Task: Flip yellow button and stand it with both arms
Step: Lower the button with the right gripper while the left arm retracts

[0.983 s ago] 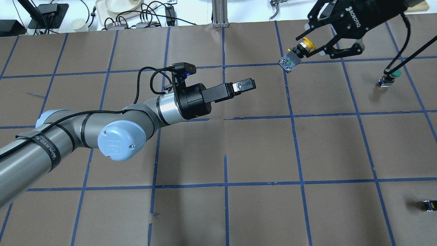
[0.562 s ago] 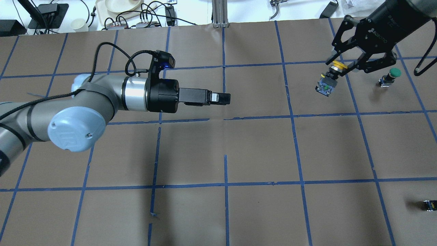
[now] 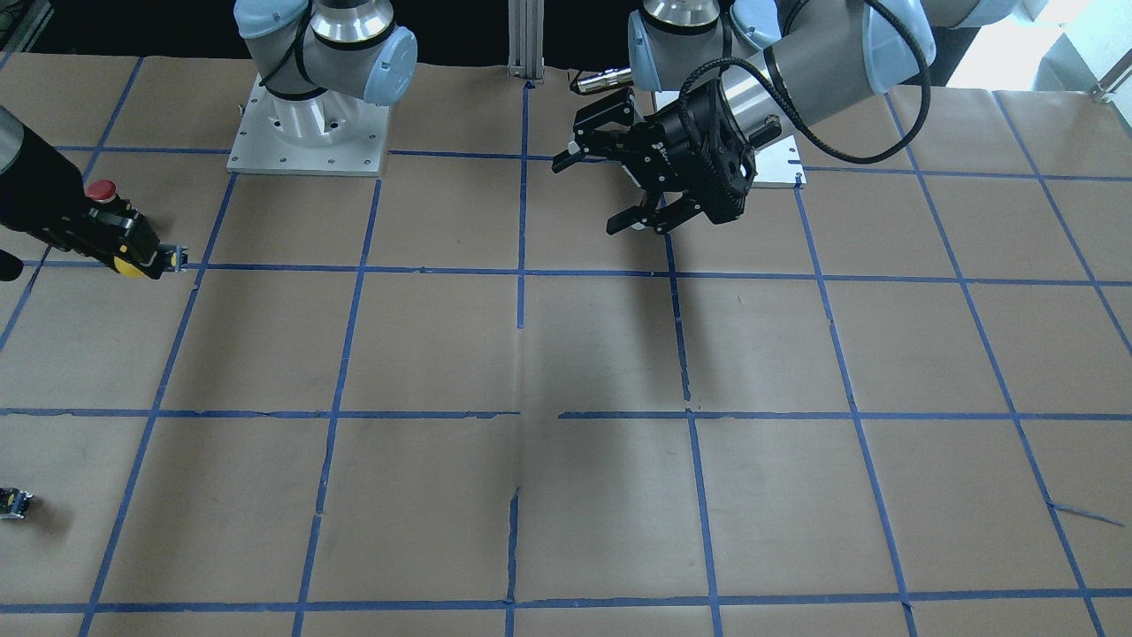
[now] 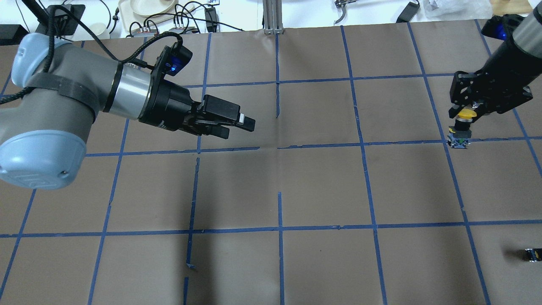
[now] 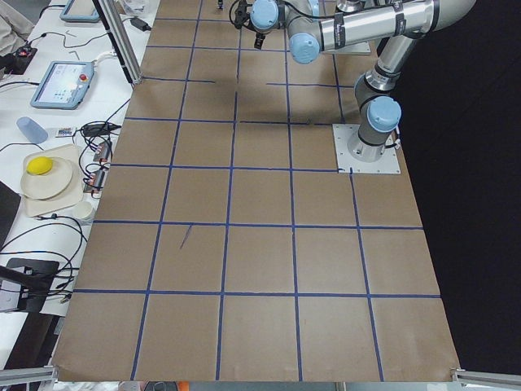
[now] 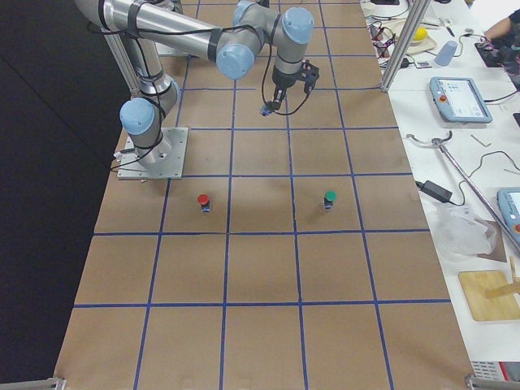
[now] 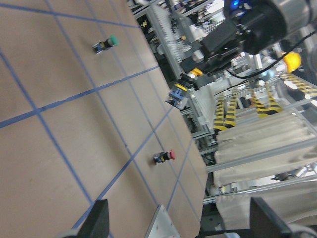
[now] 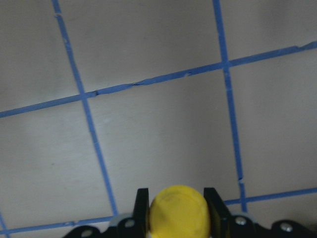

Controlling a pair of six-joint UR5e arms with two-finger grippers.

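Note:
My right gripper (image 4: 465, 113) is shut on the yellow button (image 4: 461, 132), its fingers on the yellow cap and the grey base pointing down at a blue tape line. I cannot tell whether the base touches the table. In the right wrist view the cap (image 8: 178, 216) sits between the two fingers (image 8: 142, 201). The button also shows at the left edge of the front view (image 3: 133, 265) and far off in the left wrist view (image 7: 184, 87). My left gripper (image 4: 239, 125) is open and empty over the table's middle left, far from the button; its spread shows in the front view (image 3: 591, 190).
A red-capped button (image 3: 102, 190) stands just behind my right gripper, nearer the robot. A green-capped button (image 7: 110, 41) stands further out. The red-capped button's base shows at the near right edge of the top view. Cables and dishes lie beyond the table's far edge.
My right gripper has carried the yellow button right and closer to the robot, turning it from tilted to base-down and lowering it. My left arm has drawn back to the left.

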